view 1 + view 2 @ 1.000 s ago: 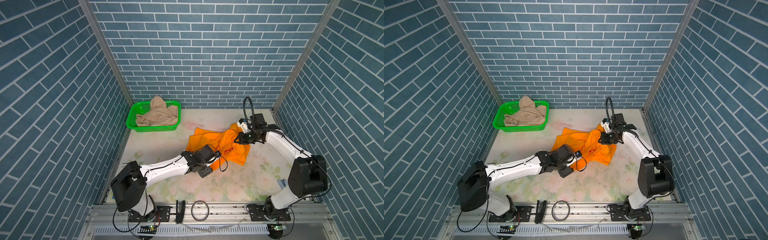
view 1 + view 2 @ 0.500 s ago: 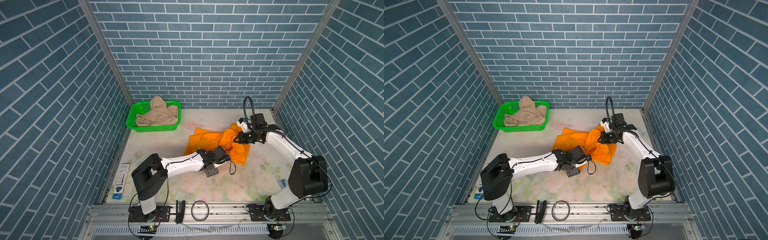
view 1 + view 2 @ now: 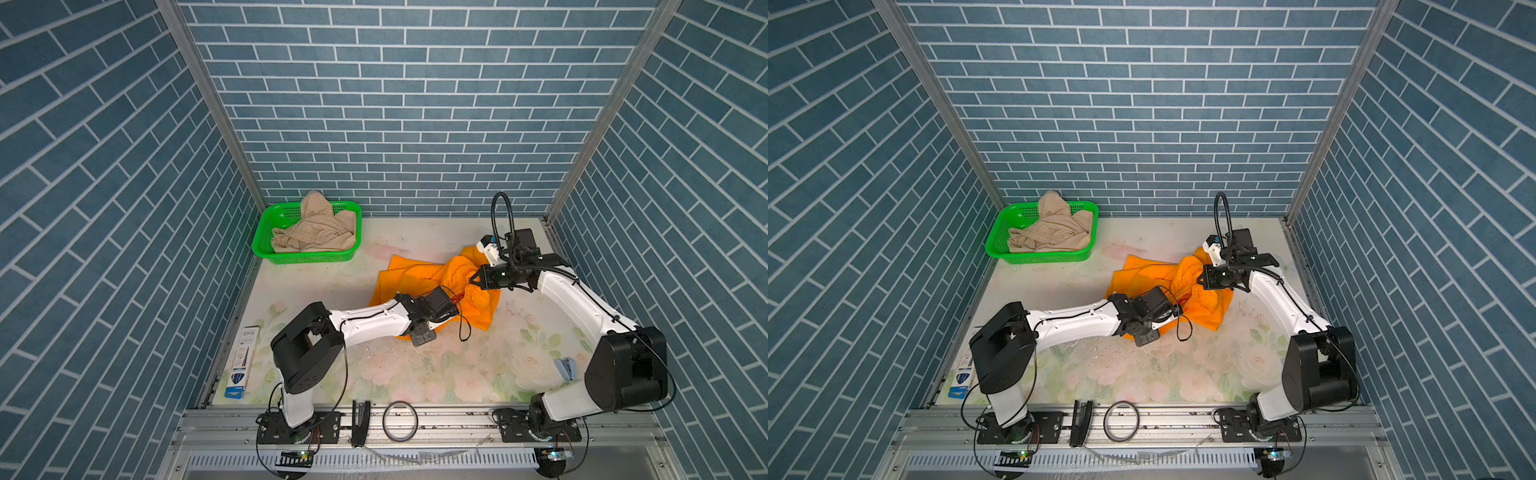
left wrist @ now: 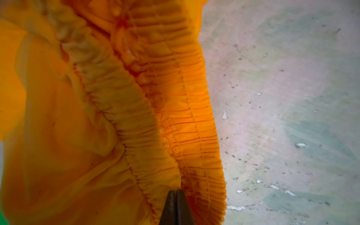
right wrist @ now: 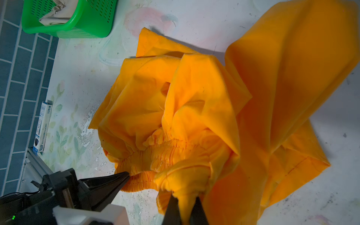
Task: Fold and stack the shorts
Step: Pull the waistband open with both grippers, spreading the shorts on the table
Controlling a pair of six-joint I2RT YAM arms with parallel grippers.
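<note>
The orange shorts point(image 3: 415, 276) point(image 3: 1142, 270) lie crumpled on the table's right half, partly lifted. My left gripper point(image 3: 456, 296) point(image 3: 1179, 297) reaches across from the left. It is shut, its tips point(image 4: 176, 191) pinched at the edge of the gathered waistband point(image 4: 148, 109). In the right wrist view the left gripper point(image 5: 126, 173) meets the waistband's end. My right gripper point(image 3: 471, 279) point(image 3: 1198, 279) point(image 5: 184, 198) is shut on a bunch of the orange shorts point(image 5: 204, 97) beside the waistband. The beige shorts point(image 3: 311, 232) point(image 3: 1050, 232) lie heaped in the basket.
The green basket point(image 3: 307, 258) point(image 3: 1042, 259) point(image 5: 87, 23) stands at the back left corner. A flat box point(image 3: 243, 357) point(image 3: 963, 370) point(image 5: 43, 124) lies along the left edge. A tape ring point(image 3: 400, 419) and a black clip point(image 3: 360, 419) rest on the front rail.
My left gripper has moved right along the shorts to the waistband and gone from open to shut there. The right arm has shifted slightly, keeping its grip.
</note>
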